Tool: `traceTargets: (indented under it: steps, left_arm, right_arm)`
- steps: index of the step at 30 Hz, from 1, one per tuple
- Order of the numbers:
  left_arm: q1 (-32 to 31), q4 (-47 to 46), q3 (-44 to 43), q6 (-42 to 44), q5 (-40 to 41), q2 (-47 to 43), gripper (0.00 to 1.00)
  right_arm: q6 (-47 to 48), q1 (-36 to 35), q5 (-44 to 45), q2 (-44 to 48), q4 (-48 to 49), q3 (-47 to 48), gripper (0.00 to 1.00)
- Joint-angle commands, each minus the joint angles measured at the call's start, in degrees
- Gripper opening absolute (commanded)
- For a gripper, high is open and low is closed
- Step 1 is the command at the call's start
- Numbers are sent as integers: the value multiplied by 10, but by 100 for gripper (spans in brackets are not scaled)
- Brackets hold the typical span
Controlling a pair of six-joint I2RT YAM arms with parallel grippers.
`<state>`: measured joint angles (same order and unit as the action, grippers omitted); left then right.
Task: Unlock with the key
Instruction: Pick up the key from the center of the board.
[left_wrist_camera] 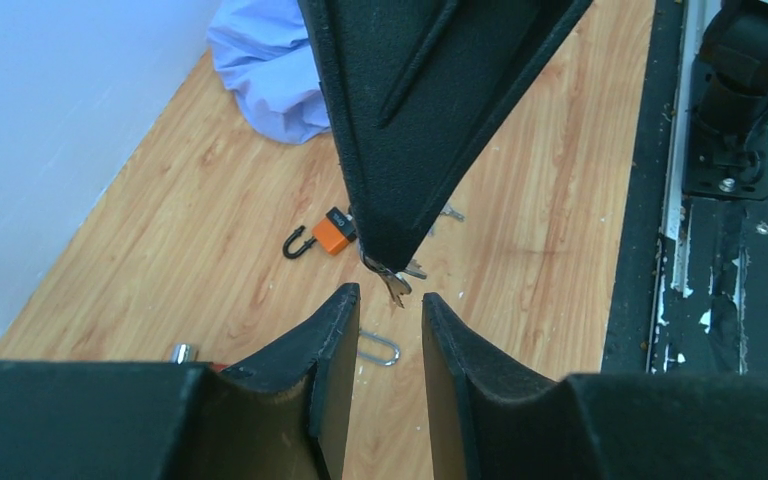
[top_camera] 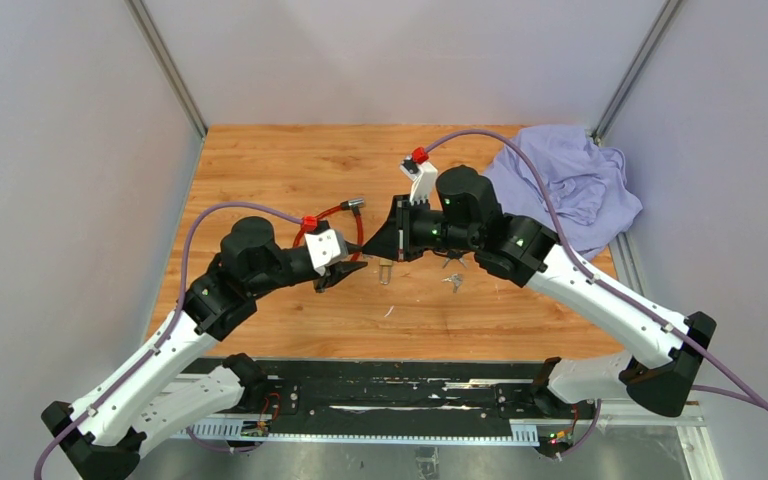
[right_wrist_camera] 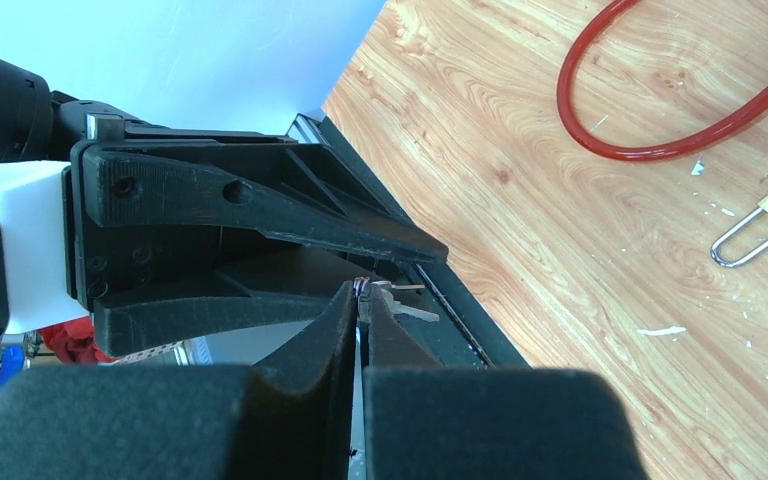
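Left gripper (left_wrist_camera: 387, 297): jaws parted, nothing between them, tips facing key. Brass padlock (top_camera: 385, 271) flat on table (top_camera: 260, 160), below gap between both grippers. Right gripper (right_wrist_camera: 362, 298) clenched on key (right_wrist_camera: 405, 308); key pokes from fingertips, mid-air, just ahead of left jaws. Loose keys (top_camera: 452, 282) on wood. Blue cloth (top_camera: 570, 185) at far right.

The warm-brown wooden surface (top_camera: 290, 160) showed smooth grain, the black plastic fingers (left_wrist_camera: 332, 345) looked matt and pebbled, the small silver metal key (left_wrist_camera: 397, 287) gleamed, the crumpled lilac cloth (top_camera: 572, 180) looked soft, and the red cable loop (right_wrist_camera: 660, 154) looked glossy.
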<state>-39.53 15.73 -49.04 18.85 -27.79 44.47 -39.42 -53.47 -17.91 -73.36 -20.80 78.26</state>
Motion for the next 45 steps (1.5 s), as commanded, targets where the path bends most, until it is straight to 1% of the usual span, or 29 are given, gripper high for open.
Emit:
traceTargets:
  steps: [1, 4, 6, 12, 14, 19, 24, 27, 31, 34, 37, 39, 42, 45]
  left_arm:
    - [-3, -6, -12, -20, -32, -7, 34]
    - [-3, -4, -14, -22, -36, -3, 33]
    - [-3, -6, -16, -21, -28, -2, 30]
    - [-2, -15, -19, -16, 16, -5, 18]
    - [-3, -14, -19, -14, 23, -7, 15]
    - [-3, -10, -20, 0, 42, -10, 4]
    - [-3, -6, -23, 36, 55, -15, 0]
    - [-3, -1, -27, 78, 60, -18, 0]
    - [-3, 28, -43, 127, 53, -18, 0]
    - [-3, 64, -62, 154, 35, -16, 0]
    - [-3, 117, -84, 186, -7, -15, 0]
    - [-3, 139, -94, 206, -21, -17, 0]
    - [-3, 161, -105, 250, -3, -19, 0]
    - [-3, 182, -110, 307, 14, -22, 0]
  right_arm:
    - [-3, -14, 9, 16, 20, -4, 1]
    - [-4, -16, 10, 16, 22, -4, 1]
    - [-4, -17, 11, 16, 21, -5, 1]
    - [-5, -19, 15, 21, 22, -11, 1]
    - [-5, -18, 16, 23, 23, -13, 1]
    - [-7, -19, 18, 27, 25, -17, 1]
    - [-9, -20, 13, 30, 28, -20, 1]
    - [-9, -22, 8, 29, 31, -19, 1]
    - [-8, -24, 4, 30, 33, -18, 1]
    - [-7, -24, 4, 32, 33, -18, 1]
    - [-5, -24, -4, 35, 34, -18, 1]
    - [-2, -24, -13, 37, 35, -18, 3]
    - [4, -26, -19, 46, 34, -20, 12]
    - [11, -26, -32, 50, 32, -17, 26]
